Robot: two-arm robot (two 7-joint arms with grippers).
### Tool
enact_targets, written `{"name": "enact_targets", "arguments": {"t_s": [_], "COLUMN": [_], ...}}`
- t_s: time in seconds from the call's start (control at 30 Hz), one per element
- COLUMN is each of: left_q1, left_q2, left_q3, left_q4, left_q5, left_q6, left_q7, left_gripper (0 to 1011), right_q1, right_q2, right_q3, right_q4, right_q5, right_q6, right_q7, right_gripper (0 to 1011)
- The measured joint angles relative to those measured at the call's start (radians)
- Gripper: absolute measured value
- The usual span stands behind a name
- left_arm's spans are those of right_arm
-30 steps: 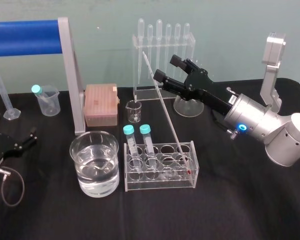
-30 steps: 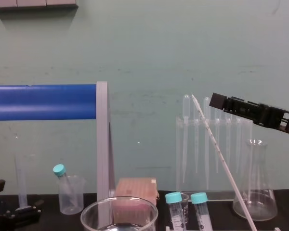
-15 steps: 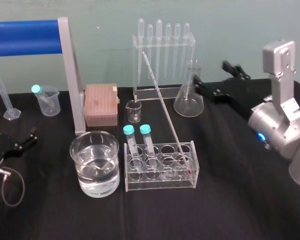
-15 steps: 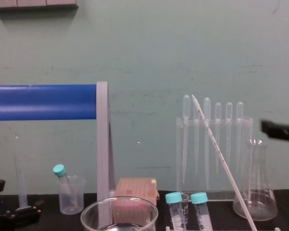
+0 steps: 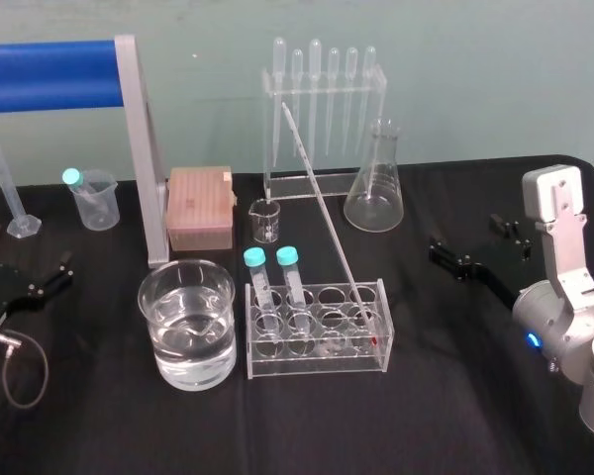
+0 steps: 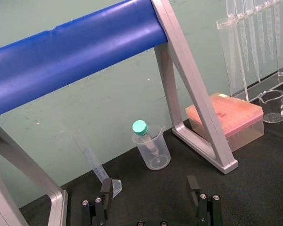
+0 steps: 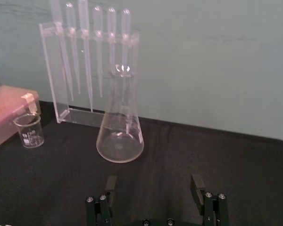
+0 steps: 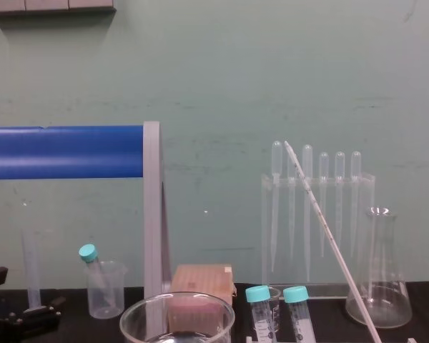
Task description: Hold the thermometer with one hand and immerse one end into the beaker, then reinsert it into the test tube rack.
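Standing in one rack (image 5: 317, 368): one thermometer (image 5: 328, 218), two capped tubes (image 5: 258, 277)

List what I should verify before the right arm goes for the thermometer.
1. The thermometer sits in the test tube rack, leaning, red tip down: ok.
2. The right gripper is open and empty, low on the right: ok.
3. The beaker is upright, holds water, left of the rack: ok.
4. Reach path clear of the conical flask: cannot tell.
5. The left gripper is parked on the left, open: ok.
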Motion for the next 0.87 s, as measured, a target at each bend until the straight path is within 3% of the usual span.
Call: {"name": "enact_targets", "arguments": {"t_s": [0.87], "left_q1": [0.0], "left_q2": [0.0], "left_q3": [0.0], "left_q4": [0.0], "left_q5": [0.0], "left_q6": [0.0], "left_q7": [0.0], "left_gripper": [1008], "right_q1": [-0.001], "right_q2": [-0.003], "right_q3": [0.002], "right_q4": [0.005], "right_q5": [0.001], "right_q6": [-0.008], "right_q7": [0.007], "right_gripper": [1002]}}
